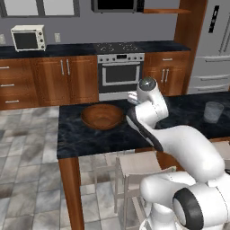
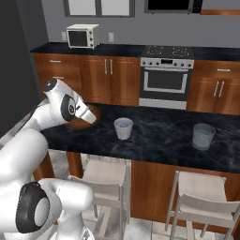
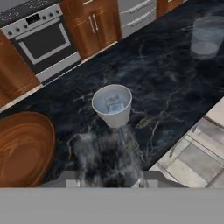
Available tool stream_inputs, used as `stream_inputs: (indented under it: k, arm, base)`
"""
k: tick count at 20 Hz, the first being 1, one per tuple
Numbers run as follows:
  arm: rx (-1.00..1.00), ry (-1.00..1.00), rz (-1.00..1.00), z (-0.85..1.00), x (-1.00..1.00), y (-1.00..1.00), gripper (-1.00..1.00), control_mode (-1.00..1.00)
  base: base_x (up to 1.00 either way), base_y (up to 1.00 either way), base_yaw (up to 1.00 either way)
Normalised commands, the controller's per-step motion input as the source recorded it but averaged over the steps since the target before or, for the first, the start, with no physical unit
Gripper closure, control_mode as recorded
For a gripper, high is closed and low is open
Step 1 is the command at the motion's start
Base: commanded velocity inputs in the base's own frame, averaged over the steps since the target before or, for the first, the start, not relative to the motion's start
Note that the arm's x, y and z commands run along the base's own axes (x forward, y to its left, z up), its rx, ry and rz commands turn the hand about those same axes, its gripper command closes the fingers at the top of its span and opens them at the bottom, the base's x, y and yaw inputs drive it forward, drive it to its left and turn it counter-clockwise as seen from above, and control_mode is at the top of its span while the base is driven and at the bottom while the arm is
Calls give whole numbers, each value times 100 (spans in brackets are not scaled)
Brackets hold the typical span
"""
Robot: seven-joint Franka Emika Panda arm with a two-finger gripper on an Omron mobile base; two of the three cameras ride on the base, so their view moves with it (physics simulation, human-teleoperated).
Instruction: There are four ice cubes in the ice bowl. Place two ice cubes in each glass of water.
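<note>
The gripper (image 3: pixel 109 153) sits low over the dark marble counter (image 3: pixel 166 87), approx. between the ice bowl (image 3: pixel 24 146) and the near glass (image 3: pixel 112 105). In hand view its fingers (image 3: pixel 85 157) render as blurred, see-through streaks, so jaw state cannot be read: apart, together or clamped on sth., cannot tell. Nothing identifiable shows between them.

Near glass: upright on counter, just beyond the fingertips in hand view, not touching them. Pale ice cubes (image 3: pixel 114 105) visible inside; count unclear, looks like at least one. Same glass in right base view (image 2: pixel 123 128), mid-counter, just right of the robot's wrist.

Ice bowl: reddish-brown wood, upright on counter, to the left of the gripper in hand view. In left base view (image 1: pixel 102 116) its interior looks bare wood; any cubes too small to resolve. In right base view it is mostly hidden behind the arm.

Far glass (image 3: pixel 205 37): upright, well apart from near glass, toward counter's far end; also in left base view (image 1: pixel 213 112) and right base view (image 2: pixel 203 136). Contents not resolvable.

Bkgd.: oven (image 2: pixel 167 79) and wood cabinets (image 2: pixel 110 79) along back wall, toaster oven (image 2: pixel 82 36) on the rear worktop, stools (image 2: pixel 107 180) under the counter edge.
</note>
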Motion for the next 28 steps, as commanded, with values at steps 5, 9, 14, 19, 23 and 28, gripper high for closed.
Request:
stream_inputs:
  k: [5, 9, 14, 19, 23, 28]
  arm:
    - [4, 27, -35, 47, -41, -98, 100, -100]
    - [2, 21, -21, 1, -2, -100, 100, -100]
    - [0, 1, -1, 0, 0, -100, 100, -100]
    - [0, 0, 0, 0, 0, -100, 100, -100]
    - [0, 0, 0, -4, 0, -90, 100, -100]
    - [0, 0, 0, -4, 0, -78, 100, -100]
  base:
    - [0, 0, 0]
    - [0, 0, 0]
    - [0, 0, 0]
    - [0, 0, 0]
    - [0, 0, 0]
    - [0, 0, 0]
